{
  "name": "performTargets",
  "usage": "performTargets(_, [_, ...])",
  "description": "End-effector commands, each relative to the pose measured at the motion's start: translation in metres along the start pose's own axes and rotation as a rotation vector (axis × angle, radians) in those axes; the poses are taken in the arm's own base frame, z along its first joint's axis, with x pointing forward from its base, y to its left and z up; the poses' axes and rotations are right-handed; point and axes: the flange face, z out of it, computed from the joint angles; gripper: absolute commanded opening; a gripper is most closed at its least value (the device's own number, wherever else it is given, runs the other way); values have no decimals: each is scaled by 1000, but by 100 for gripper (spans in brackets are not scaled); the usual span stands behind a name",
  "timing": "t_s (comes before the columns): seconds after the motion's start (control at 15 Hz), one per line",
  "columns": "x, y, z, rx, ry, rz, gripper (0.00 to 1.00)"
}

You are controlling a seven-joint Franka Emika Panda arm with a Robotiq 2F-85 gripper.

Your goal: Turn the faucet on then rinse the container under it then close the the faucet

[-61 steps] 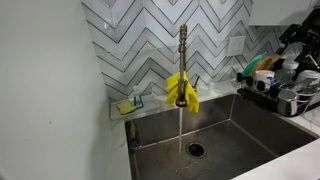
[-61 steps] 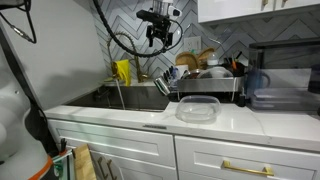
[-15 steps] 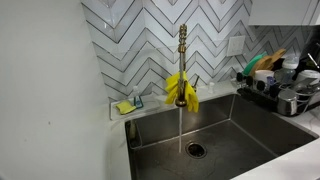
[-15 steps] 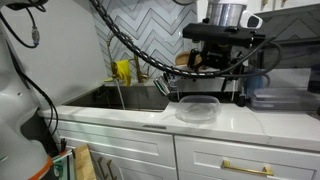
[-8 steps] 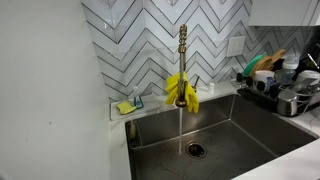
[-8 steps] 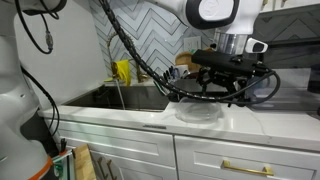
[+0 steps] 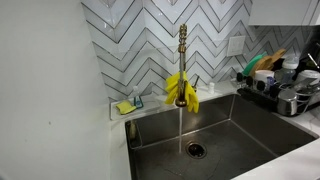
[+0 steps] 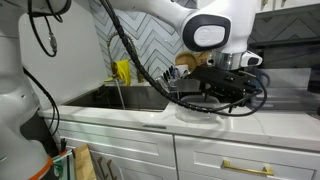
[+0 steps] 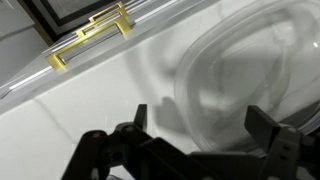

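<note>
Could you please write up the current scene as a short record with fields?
faucet: on, a thin stream of water falling to the drain
rubber gloves: yellow, draped on the faucet
container: clear tub on the white counter, not under the faucet
gripper: open, poised at the container, nothing held
dish rack: beside the sink, loaded with dishes
stage: faucet on; rinsing not yet begun
</note>
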Motion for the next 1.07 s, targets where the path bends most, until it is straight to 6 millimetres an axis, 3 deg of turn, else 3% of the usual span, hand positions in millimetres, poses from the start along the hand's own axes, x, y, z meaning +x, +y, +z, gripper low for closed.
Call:
performTargets(0.0, [-4, -5, 18, -1, 21, 19, 74])
performTargets(0.27, [-7, -8, 27, 6, 8, 28, 42])
performTargets(0.6, [-11, -6, 23, 7, -10, 19, 4])
performTargets(1.0, [-21, 12, -4, 1, -20, 4, 0])
